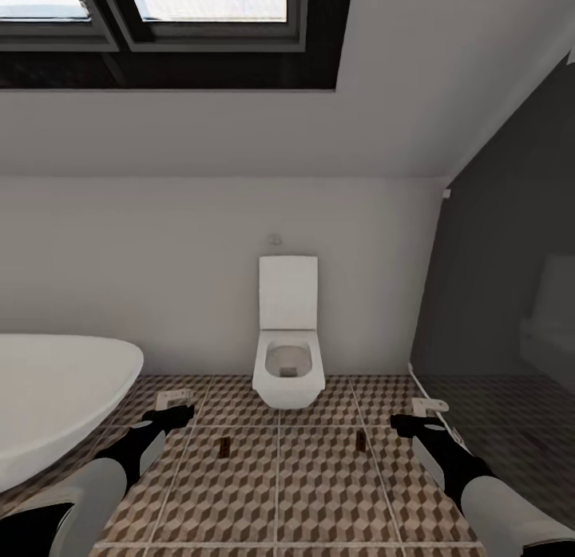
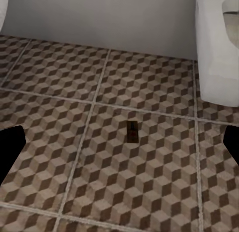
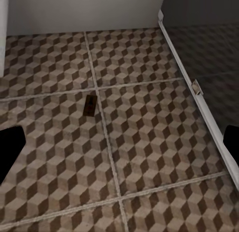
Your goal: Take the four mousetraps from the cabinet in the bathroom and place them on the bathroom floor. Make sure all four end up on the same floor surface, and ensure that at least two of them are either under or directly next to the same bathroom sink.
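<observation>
Bathroom with a cube-patterned bathroom floor (image 1: pixel 319 493), a white wall-hung toilet (image 1: pixel 287 357) at the far wall, a bathtub (image 1: pixel 48 405) at left and a dark glass partition (image 1: pixel 511 302) at right. Two mousetraps lay flat on the tiles in front of the toilet, well apart: the left mousetrap (image 1: pixel 225 447) and the right mousetrap (image 1: pixel 360 440). The left gripper (image 1: pixel 172 409) and right gripper (image 1: pixel 419 413) hovered above the floor, each with fingers apart and empty.

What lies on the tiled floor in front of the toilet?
Two mousetraps lie flat on the bathroom floor, apart, before the toilet. Floor beneath the toilet bowl and the bathtub is covered.
</observation>
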Tool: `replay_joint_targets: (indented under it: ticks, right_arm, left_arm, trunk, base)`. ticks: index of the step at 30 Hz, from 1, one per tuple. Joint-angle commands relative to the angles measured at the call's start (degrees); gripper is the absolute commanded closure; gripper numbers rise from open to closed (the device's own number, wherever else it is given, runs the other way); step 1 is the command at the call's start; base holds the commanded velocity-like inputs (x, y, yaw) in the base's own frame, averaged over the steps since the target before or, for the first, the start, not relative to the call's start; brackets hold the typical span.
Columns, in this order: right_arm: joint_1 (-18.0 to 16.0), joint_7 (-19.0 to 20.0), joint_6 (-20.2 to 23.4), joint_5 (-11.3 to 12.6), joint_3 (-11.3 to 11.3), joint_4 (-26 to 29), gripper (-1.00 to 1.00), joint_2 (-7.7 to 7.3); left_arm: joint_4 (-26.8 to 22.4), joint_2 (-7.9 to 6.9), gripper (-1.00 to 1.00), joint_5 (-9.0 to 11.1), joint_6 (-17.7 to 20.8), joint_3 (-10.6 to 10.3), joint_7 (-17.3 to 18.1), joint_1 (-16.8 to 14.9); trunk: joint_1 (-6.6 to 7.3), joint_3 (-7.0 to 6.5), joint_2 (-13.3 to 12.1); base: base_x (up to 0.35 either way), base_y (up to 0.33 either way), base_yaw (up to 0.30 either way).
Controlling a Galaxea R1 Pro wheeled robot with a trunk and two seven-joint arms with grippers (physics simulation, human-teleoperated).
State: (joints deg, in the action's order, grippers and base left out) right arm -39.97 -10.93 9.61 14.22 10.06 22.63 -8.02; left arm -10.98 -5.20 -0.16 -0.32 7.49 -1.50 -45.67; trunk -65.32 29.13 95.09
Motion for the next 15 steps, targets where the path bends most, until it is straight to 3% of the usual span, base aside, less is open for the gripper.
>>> replay_joint_targets:
  ticks: [1,10,15]
  right_arm:
    - [-0.02,-0.41,0.32,0.54,0.47,0.13,-1.00,-0.06]
    - [0.03,-0.33,0.31,0.83,0.41,-1.16,-1.00,-0.10]
    - [0.10,-0.02,0.31,0.85,0.46,-4.97,-1.00,-0.17]
  left_arm:
    - [0.10,0.04,-1.00,0.00,0.02,0.25,-0.05,-0.04]
    - [5.97,0.17,-1.00,0.07,0.20,0.25,-0.01,-0.04]
    - [8.91,0.25,-1.00,0.07,0.31,0.25,-0.01,0.13]
  trunk:
    - [0.23,-0.12,-0.38]
    - [2.21,-1.74,-3.99]
    - [3.31,-2.63,-6.00]
  base:
    - [0.000,0.000,0.000]
    - [0.000,0.000,0.000]
    - [0.000,0.000,0.000]
